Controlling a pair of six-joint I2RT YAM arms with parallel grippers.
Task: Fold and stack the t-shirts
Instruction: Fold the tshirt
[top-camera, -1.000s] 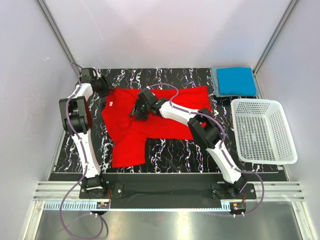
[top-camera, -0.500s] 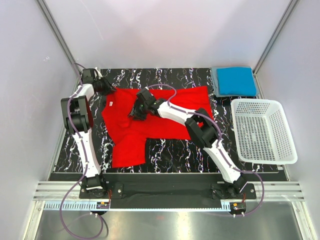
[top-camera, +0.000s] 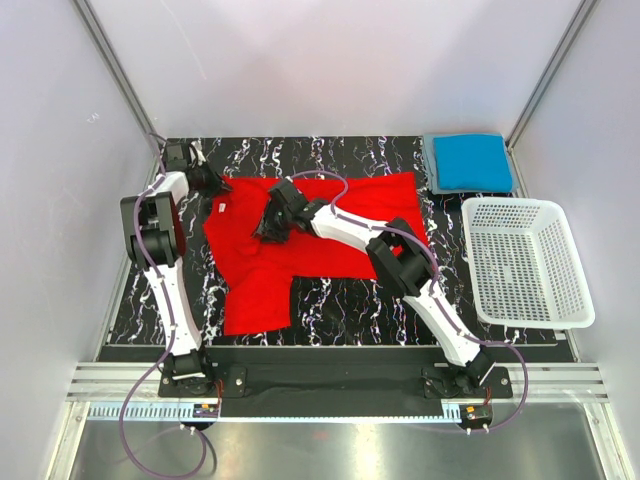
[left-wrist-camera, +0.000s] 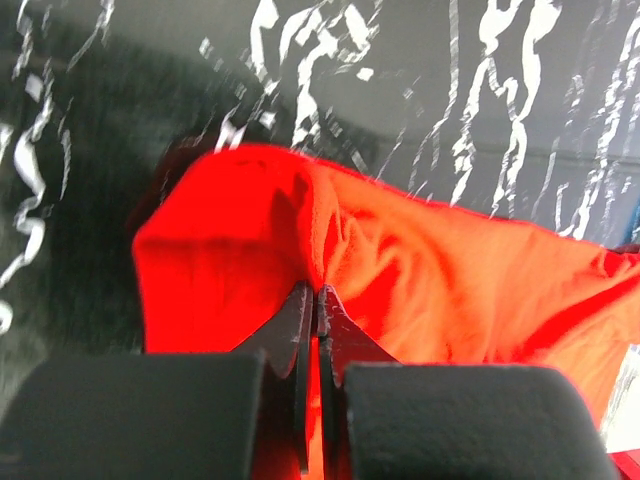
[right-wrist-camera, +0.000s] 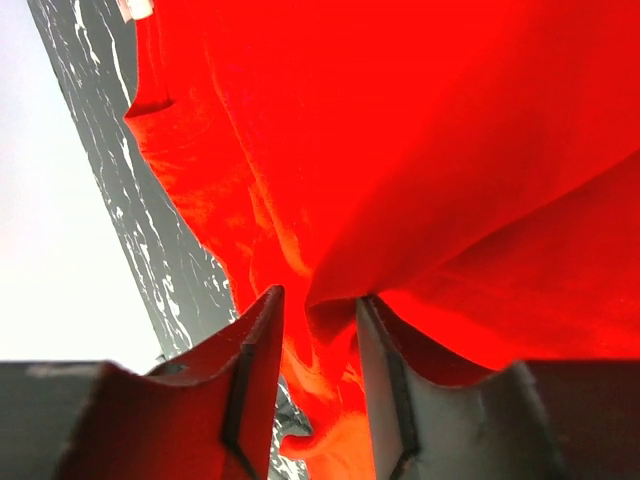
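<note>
Remote check, all three views.

Red shirt (top-camera: 310, 235): lies spread across the middle of the table (top-camera: 340, 300), mostly flat. One part reaches toward the near left. A small white tag (top-camera: 218, 208) shows near its left edge.

Left gripper (left-wrist-camera: 312, 300): at the far left corner of the red shirt. In the left wrist view I see the jaws fully closed, the fingertips meeting with a pinch of red cloth between them. The cloth puckers into a crease at the tips. I record a grip on the shirt's edge.

Right gripper (right-wrist-camera: 315, 318): down on the red shirt, left of its centre. In the right wrist view the jaws stand at a moderate gap, and a bunched fold of red cloth lies in that gap, with space left beside the left finger. I record this as open around the fold, not yet a hold.

Blue shirt (top-camera: 472, 161): folded into a neat square at the far right corner of the table. It rests on the grey shirt (top-camera: 428, 165), of which only a thin edge shows.

Basket (top-camera: 525, 262): white mesh, at the right edge, just nearer than the folded pair. Neither arm touches it.
</note>
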